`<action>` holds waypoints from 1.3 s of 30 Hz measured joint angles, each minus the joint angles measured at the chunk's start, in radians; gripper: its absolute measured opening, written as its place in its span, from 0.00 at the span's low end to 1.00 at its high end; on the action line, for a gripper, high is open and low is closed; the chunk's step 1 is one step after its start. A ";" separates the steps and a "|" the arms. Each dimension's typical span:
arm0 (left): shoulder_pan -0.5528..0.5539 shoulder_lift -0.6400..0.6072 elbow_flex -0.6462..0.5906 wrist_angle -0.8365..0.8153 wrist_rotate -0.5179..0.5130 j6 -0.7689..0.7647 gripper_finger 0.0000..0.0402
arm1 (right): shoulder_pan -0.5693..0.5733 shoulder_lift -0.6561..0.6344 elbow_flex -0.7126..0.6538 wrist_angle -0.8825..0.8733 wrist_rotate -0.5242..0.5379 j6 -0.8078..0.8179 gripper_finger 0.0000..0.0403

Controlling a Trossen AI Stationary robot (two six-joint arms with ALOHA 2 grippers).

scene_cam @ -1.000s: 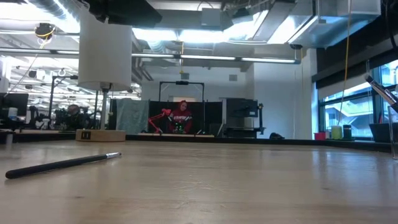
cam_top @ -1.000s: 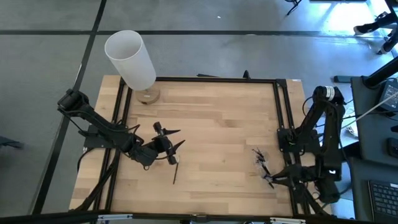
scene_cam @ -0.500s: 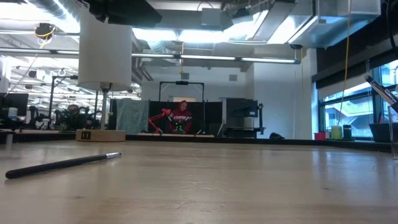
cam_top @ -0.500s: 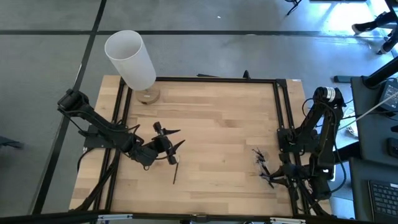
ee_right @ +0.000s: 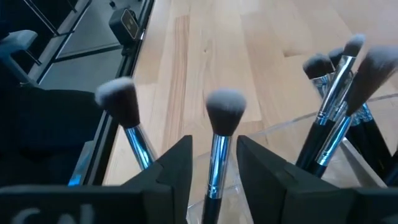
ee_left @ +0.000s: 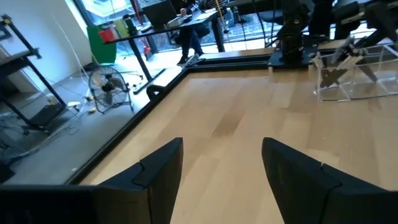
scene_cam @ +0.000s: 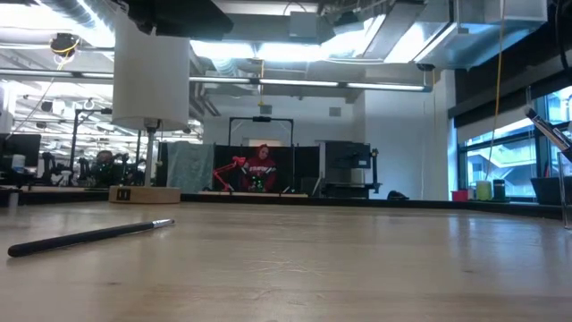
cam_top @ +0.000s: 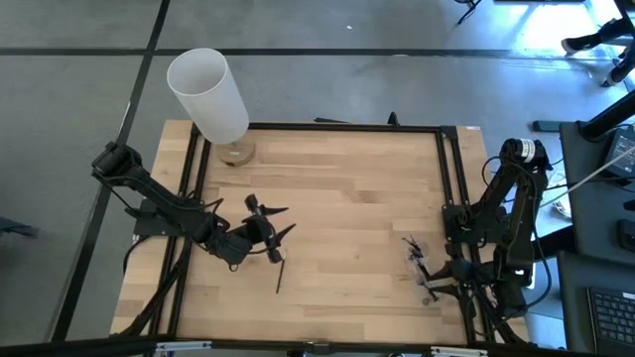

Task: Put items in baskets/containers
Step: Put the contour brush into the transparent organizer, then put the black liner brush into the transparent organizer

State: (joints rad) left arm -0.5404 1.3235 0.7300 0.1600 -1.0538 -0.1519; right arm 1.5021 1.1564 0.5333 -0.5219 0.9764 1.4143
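One dark makeup brush [cam_top: 280, 272] lies flat on the table just near-side of my left gripper [cam_top: 270, 236], which hovers open and touches nothing; the same brush [scene_cam: 89, 236] shows in the low view. At the right edge stands the clear container [cam_top: 418, 264], with several brushes upright in it [ee_right: 339, 87]. My right gripper [ee_right: 213, 171] is over it, open. A fluffy-headed brush [ee_right: 224, 111] stands upright between its fingers, with a gap on each side. Another brush [ee_right: 123, 104] stands beside it.
A tall white cylinder [cam_top: 206, 94] on a round wooden base [cam_top: 236, 153] stands at the far left corner. A black metal frame [cam_top: 337, 127] runs round the tabletop. The middle of the wooden table [cam_top: 347, 198] is bare.
My right arm has sunk a little over the clear container. The left arm and the lying brush have kept still.
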 joint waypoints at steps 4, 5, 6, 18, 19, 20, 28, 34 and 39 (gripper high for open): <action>0.000 0.000 0.000 0.000 0.047 -0.065 0.53 | -0.041 -0.014 0.050 -0.061 0.006 -0.003 0.30; 0.002 0.001 0.000 0.000 0.072 -0.080 0.53 | -0.057 -0.020 0.076 -0.098 0.008 -0.007 0.30; 0.006 0.006 0.000 0.002 0.095 -0.096 0.53 | -0.073 -0.026 0.106 -0.146 0.009 -0.008 0.29; 0.095 0.301 0.073 -0.118 0.561 -0.623 0.45 | -0.299 -0.039 0.449 -0.461 0.046 -0.131 0.23; 0.097 0.326 0.095 -0.167 0.587 -0.672 0.43 | -0.312 -0.039 0.450 -0.455 0.046 -0.137 0.23; 0.098 0.348 0.118 -0.226 0.611 -0.716 0.40 | -0.324 -0.039 0.450 -0.456 0.043 -0.136 0.23; 0.139 0.440 0.230 -0.586 0.786 -0.983 0.31 | -0.382 -0.025 0.442 -0.448 -0.028 -0.132 0.20; 0.165 0.443 0.232 -0.578 0.842 -0.995 0.31 | -0.386 0.010 0.442 -0.448 -0.041 -0.130 0.19; 0.172 0.435 0.233 -0.586 0.884 -0.989 0.30 | -0.386 0.040 0.442 -0.447 -0.091 -0.113 0.19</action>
State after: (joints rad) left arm -0.3679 1.7581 0.9634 -0.4258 -0.1697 -1.1408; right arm 1.1160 1.1969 0.9756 -0.9691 0.8858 1.3014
